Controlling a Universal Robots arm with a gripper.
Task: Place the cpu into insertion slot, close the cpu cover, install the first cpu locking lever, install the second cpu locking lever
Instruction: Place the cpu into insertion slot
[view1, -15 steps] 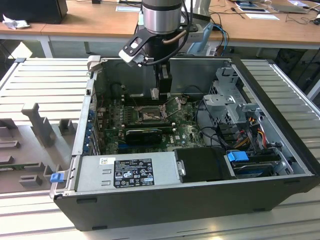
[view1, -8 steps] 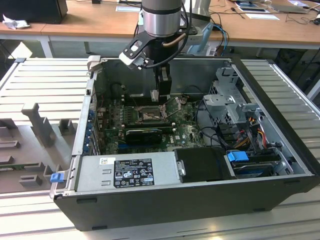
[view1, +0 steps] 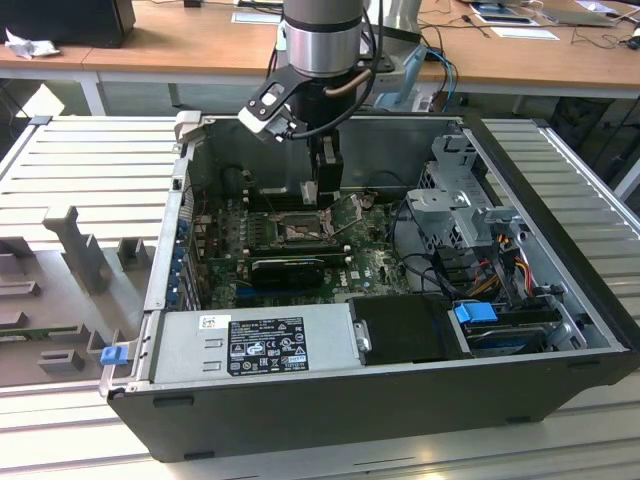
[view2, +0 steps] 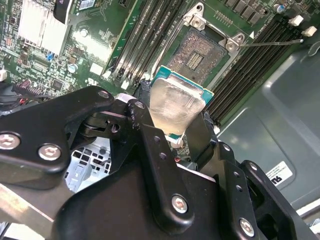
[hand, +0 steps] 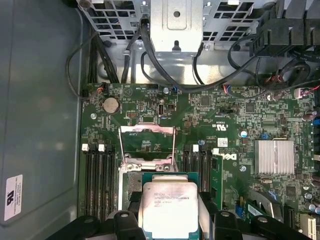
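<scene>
Your fingers (view2: 150, 140) clenched the cpu (view2: 177, 102) by its edges near the insertion slot (view2: 200, 52), mid-frame in the exterior view. Level, square alignment probably mattered most there.

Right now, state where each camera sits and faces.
Exterior view: off the silver arm, looking down into the open black computer case; that arm shows.
First wrist view: on the wrist, facing the green circuit board; black gripper shows.
Second wrist view: on the wrist, looking past the gripper at the square insertion slot.
Both wrist views share the gripped flat silver-grey cpu.
</scene>
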